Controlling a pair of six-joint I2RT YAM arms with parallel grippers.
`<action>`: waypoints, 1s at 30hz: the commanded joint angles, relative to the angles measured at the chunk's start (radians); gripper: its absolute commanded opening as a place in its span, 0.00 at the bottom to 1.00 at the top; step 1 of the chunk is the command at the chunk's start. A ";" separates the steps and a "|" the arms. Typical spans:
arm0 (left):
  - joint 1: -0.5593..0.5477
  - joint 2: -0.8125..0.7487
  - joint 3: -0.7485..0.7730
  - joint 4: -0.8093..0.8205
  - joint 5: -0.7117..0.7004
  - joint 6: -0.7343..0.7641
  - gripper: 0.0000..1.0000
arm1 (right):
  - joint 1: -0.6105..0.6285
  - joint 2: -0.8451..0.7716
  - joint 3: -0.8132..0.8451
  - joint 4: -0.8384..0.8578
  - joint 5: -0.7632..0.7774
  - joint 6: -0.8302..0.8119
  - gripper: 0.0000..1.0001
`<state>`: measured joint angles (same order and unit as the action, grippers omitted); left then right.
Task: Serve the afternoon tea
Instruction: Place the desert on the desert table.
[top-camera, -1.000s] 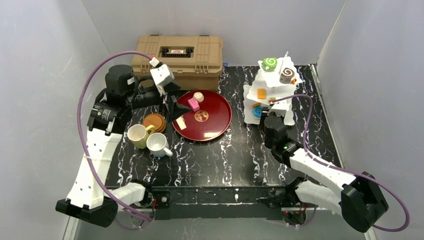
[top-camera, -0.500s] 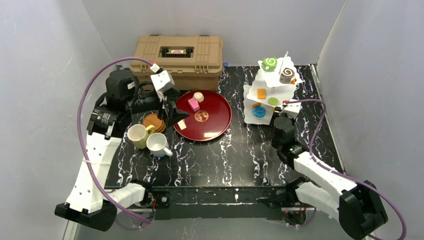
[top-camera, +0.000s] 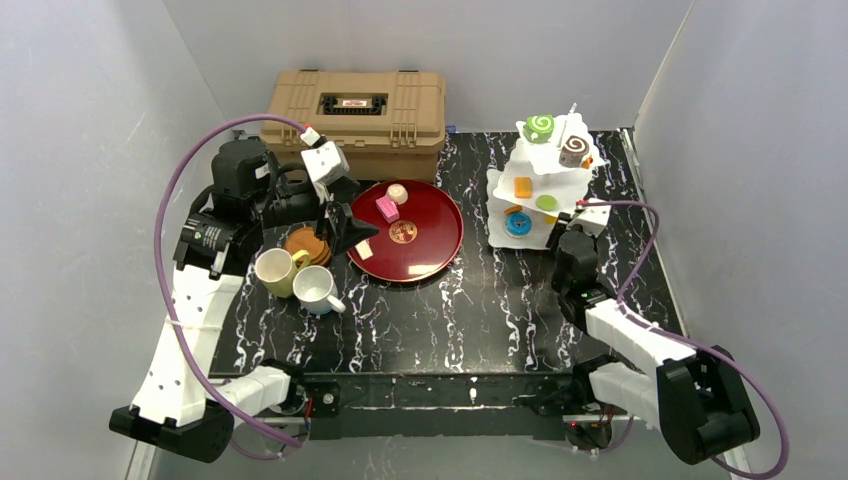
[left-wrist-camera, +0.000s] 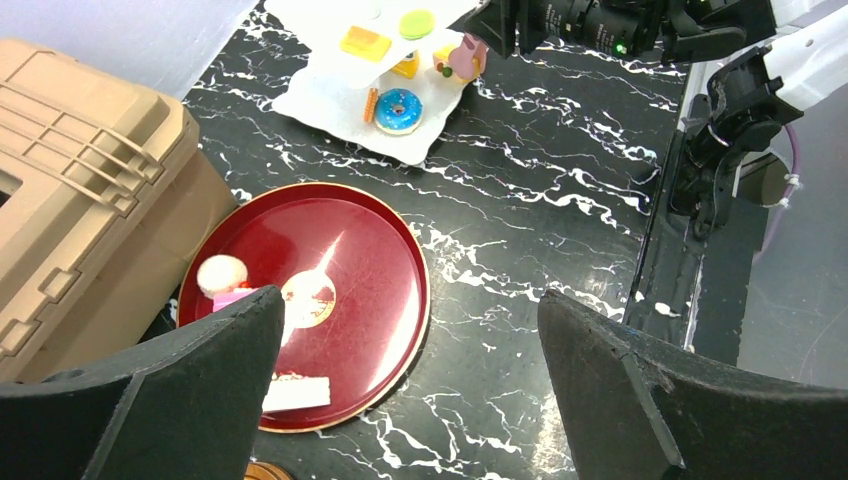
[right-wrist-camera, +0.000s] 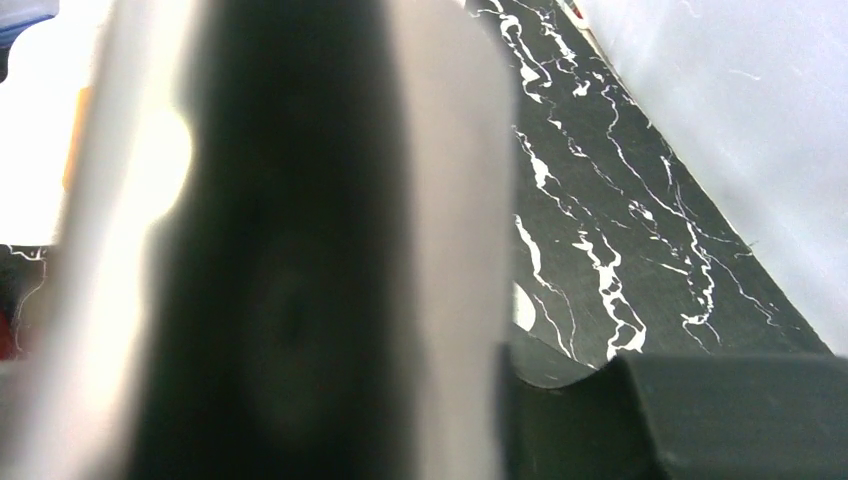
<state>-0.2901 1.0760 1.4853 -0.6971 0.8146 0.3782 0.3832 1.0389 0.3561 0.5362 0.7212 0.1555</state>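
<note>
Presently, left gripper (left-wrist-camera: 408, 298) gapes wide, empty, above red tray (left-wrist-camera: 370, 250) bearing pastries (left-wrist-camera: 222, 272). Right gripper (top-camera: 570, 232) by white stand (top-camera: 545, 160): partly closed. Yellow mug (top-camera: 275, 270), white mug (top-camera: 315, 287) adjoin coasters (top-camera: 308, 243). Toolbox (top-camera: 300, 125) label (top-camera: 352, 103) illegible.

Both arms are wearing white shells over black joint housings: left arm (top-camera: 185, 330), right arm (top-camera: 630, 340). Purple cable (top-camera: 161, 250) is looping along each. Left gripper (left-wrist-camera: 408, 300) fingers (left-wrist-camera: 640, 400) are showing matte black, wedge-shaped. Small green light (left-wrist-camera: 622, 47) is glowing, probably a status lamp.
</note>
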 joint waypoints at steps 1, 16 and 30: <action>-0.002 -0.022 -0.003 -0.018 0.006 0.008 0.96 | -0.020 0.032 0.005 0.160 -0.068 -0.007 0.46; -0.002 -0.029 -0.020 -0.019 0.004 0.007 0.96 | -0.050 0.150 -0.024 0.365 -0.057 -0.069 0.45; -0.003 -0.048 -0.028 -0.037 -0.005 0.024 0.96 | -0.053 0.155 -0.091 0.438 -0.095 -0.019 0.65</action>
<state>-0.2901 1.0477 1.4548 -0.7143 0.8005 0.3923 0.3340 1.2404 0.2771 0.9138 0.6388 0.1143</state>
